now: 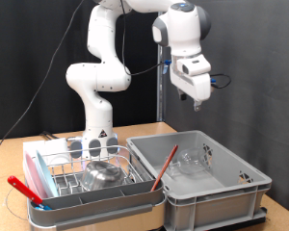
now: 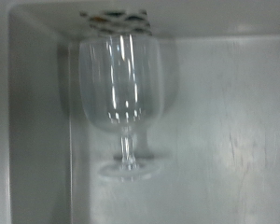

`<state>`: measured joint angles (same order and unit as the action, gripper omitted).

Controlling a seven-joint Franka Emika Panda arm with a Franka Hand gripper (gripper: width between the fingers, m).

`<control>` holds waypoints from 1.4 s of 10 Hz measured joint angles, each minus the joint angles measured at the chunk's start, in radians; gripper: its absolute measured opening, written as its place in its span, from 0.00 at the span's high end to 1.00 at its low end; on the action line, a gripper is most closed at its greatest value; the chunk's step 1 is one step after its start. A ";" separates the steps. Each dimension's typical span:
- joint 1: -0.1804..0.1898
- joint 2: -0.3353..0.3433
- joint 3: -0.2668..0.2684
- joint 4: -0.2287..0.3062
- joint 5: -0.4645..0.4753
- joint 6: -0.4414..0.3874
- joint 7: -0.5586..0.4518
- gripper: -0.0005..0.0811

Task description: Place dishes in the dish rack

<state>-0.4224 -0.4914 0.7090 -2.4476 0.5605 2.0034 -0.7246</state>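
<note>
A clear stemmed glass [image 2: 121,93] lies on its side on the floor of the grey plastic crate [image 1: 222,188] at lower right, and a red-handled utensil [image 1: 165,166] leans in the dish rack's cutlery holder. At lower left, the wire dish rack [image 1: 63,173] on its grey tray holds a shiny steel bowl [image 1: 104,173]. The claw [image 1: 195,99] hangs high above the crate, holding nothing; its fingers stand apart.

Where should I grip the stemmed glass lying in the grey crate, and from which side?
Probably the bowl of the stemmed glass, from straight above: it lies on its side on the grey crate floor, so the fingers can straddle its rounded width. The thin stem looks likelier to slip. The gripper hangs high over the crate.
</note>
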 joint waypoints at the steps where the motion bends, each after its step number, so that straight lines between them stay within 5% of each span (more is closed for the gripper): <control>1: -0.003 -0.013 0.000 -0.016 -0.021 0.002 0.000 0.00; 5: -0.006 -0.015 -0.033 -0.032 -0.029 -0.026 -0.061 0.00; 11: -0.048 -0.130 0.023 -0.125 0.068 0.094 0.484 0.00; 12: -0.046 -0.127 0.022 -0.123 0.067 0.079 0.444 0.00; 14: -0.057 -0.126 0.040 -0.121 0.108 0.053 0.622 0.00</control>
<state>-0.4791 -0.6174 0.7491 -2.5685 0.6681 2.0562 -0.1023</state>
